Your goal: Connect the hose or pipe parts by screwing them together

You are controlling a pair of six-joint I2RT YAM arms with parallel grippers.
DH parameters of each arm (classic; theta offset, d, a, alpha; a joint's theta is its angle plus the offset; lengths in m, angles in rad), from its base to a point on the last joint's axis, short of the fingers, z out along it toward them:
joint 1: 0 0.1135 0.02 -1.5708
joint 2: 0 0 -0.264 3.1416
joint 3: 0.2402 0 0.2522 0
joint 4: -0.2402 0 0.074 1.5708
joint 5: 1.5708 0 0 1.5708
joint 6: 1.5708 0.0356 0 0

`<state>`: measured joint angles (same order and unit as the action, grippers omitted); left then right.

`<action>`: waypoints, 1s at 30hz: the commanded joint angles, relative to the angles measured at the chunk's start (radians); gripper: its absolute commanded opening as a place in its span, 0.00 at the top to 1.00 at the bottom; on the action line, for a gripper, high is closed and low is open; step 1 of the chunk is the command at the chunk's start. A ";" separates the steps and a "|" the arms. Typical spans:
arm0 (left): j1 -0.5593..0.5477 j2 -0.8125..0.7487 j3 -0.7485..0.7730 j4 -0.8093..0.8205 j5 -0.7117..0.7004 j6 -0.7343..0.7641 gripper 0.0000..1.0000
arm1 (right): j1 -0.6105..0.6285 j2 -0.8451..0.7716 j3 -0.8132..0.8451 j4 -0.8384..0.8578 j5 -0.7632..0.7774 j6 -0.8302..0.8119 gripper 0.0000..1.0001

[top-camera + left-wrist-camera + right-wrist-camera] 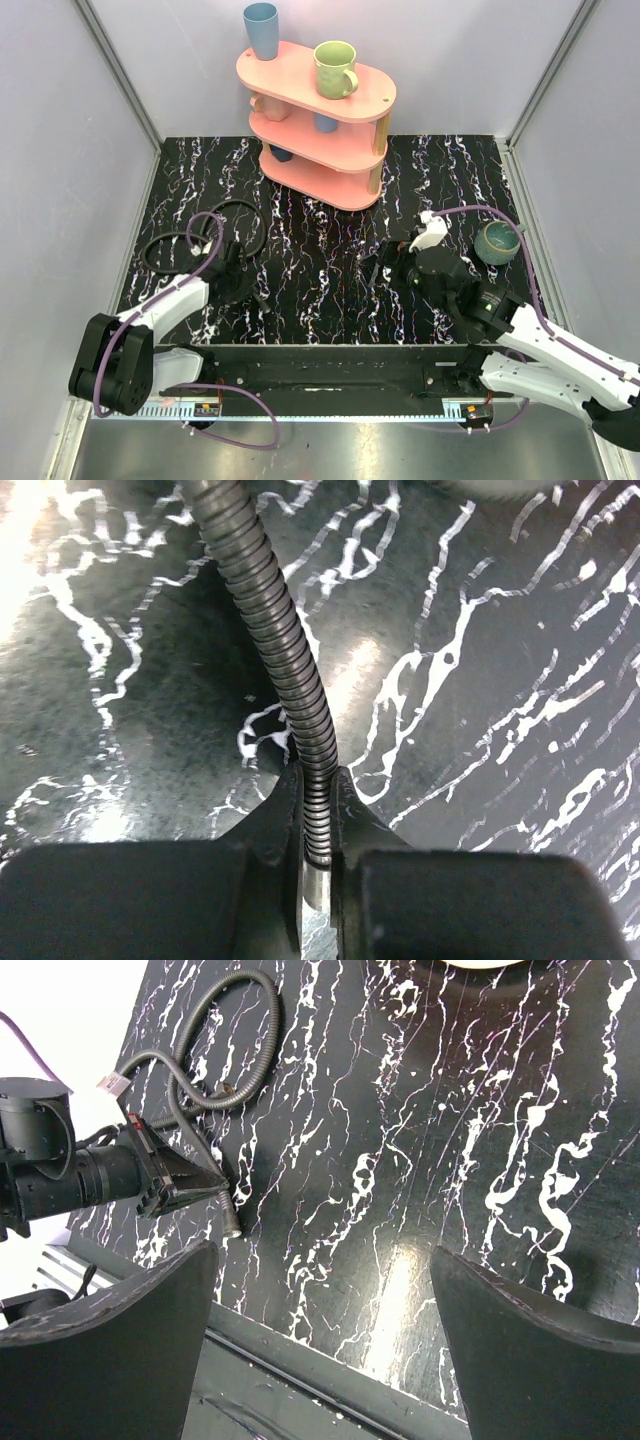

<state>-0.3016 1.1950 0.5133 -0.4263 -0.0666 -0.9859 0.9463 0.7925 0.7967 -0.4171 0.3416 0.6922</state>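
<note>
Left arm (165, 305): white, reaching from its base at the near left corner out over the desk (330, 300), which is black with white marbling.
Right arm (560, 350): white, angled from the near right corner toward the middle of the desk.
Left pincer (318, 810): pressed together on the hose (270, 630), gripping it close to one end; the ribbed tube runs straight out from between the fingers and away across the desk.
Hose end: a short, shiny metal piece shows at the pinched end, low against the desk; the right wrist view shows it just past the left pincer's tips.
Right pincer (322, 1255): spread wide and holding nothing, above bare desk, well apart from the hose.
Hose, far part: dark and corrugated, lying on the left side of the desk, curling into loops beyond the left pincer.
Dark green cup (497, 242): upright on the right side of the desk, just beyond the right wrist.
Pink shelf (300, 75): three tiers, standing at the far middle of the desk.
Top tier: a blue cup (262, 30) at the left end and a green mug (335, 68) near the middle.
Lower tiers: more cups, partly hidden.
</note>
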 commanded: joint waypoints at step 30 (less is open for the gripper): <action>-0.172 -0.032 -0.028 0.681 0.504 0.193 1.00 | -0.003 0.177 -0.022 0.175 0.062 -0.031 0.07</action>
<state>-0.4522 1.1484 0.4915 0.0998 0.4072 -0.7589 0.9459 0.9718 0.7551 -0.2821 0.4023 0.6476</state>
